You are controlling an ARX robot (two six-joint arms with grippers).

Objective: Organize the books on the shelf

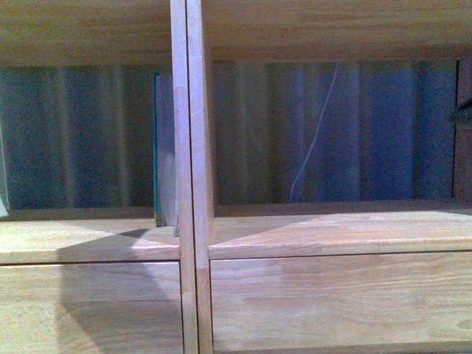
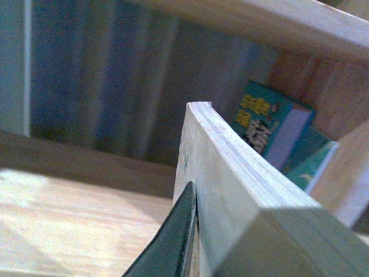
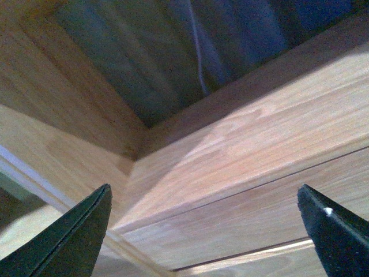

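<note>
Left gripper (image 2: 214, 203) clamping pale paperback (image 2: 242, 190); right gripper (image 3: 203, 189) hanging wide open, holding nothing.
One dark finger (image 2: 176, 236) is lying flat on the paperback's cover, the other hidden behind it. Teal-green book (image 1: 158, 147) is standing upright in the shelf (image 1: 310, 232), left compartment, touching the central divider (image 1: 193, 133). Right gripper is facing the right compartment's corner above a drawer front (image 1: 332, 295).
</note>
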